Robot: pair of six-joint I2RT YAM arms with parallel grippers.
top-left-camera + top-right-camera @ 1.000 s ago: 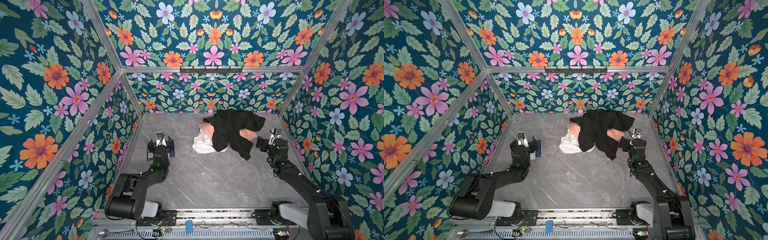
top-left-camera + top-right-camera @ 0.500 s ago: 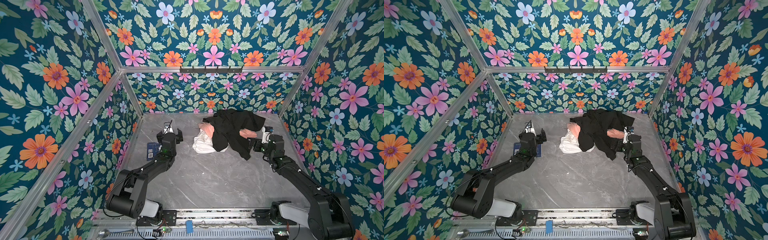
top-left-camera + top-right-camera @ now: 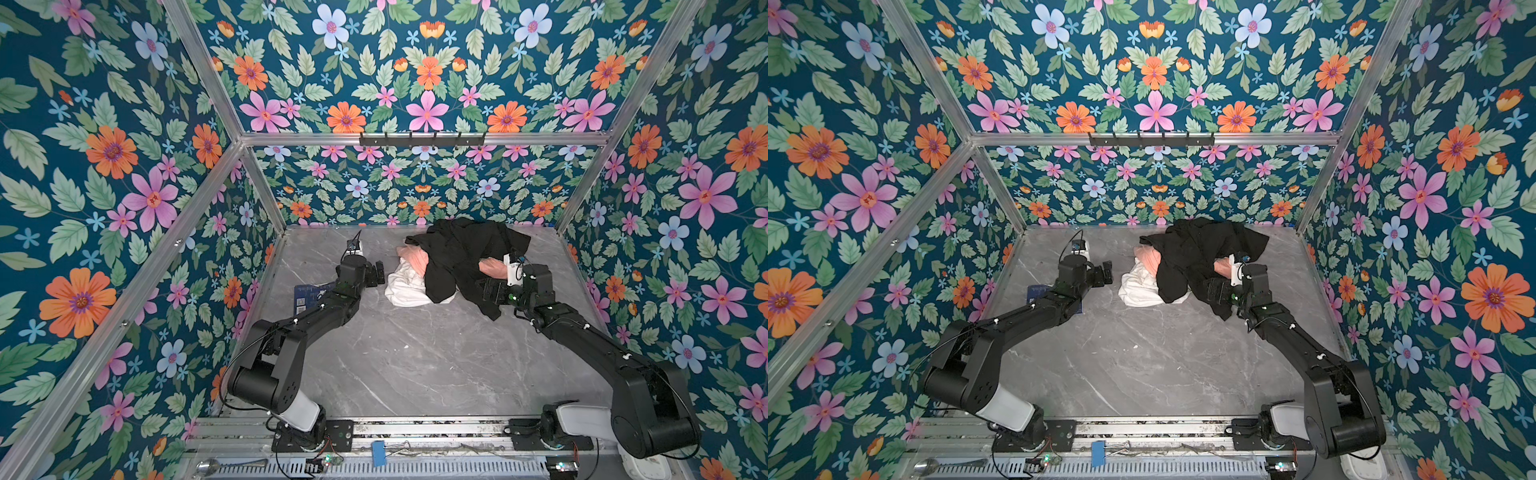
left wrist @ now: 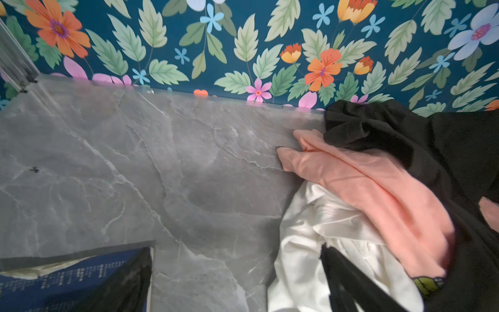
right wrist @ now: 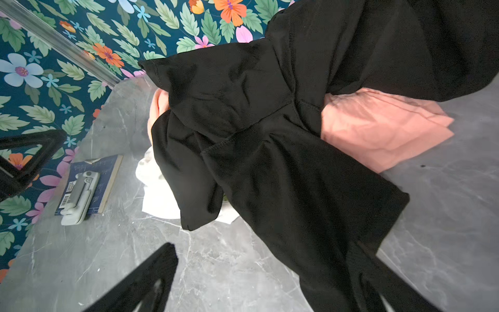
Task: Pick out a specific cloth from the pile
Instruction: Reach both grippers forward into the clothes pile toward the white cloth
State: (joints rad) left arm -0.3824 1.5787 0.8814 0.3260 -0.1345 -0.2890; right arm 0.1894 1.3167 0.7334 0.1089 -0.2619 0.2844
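The pile [image 3: 457, 266] lies at the back of the marble table. A black garment [image 3: 465, 253] [image 3: 1200, 253] [image 5: 270, 135] drapes over a peach-pink shirt [image 3: 413, 257] [image 4: 378, 194] [image 5: 378, 129]. The white cloth [image 3: 405, 286] [image 3: 1138, 286] [image 4: 310, 243] [image 5: 159, 197] sticks out at the pile's front left, partly under the other two. My left gripper [image 3: 380, 272] [image 3: 1108, 274] [image 4: 235, 281] is open at the cloth's left edge, one finger [image 4: 345, 278] over the white fabric. My right gripper [image 3: 484, 291] [image 3: 1210, 291] [image 5: 259, 286] is open at the black garment's front right, one finger over it.
A dark blue booklet [image 3: 309, 293] [image 5: 86, 186] with a white device on it lies by the left wall, under my left arm. Floral walls with aluminium posts close in the table. A black hook rail [image 3: 422, 139] hangs on the back wall.
My left gripper has swung right, from above the blue booklet to the white cloth's edge. My right gripper has moved left onto the black garment's front right part.
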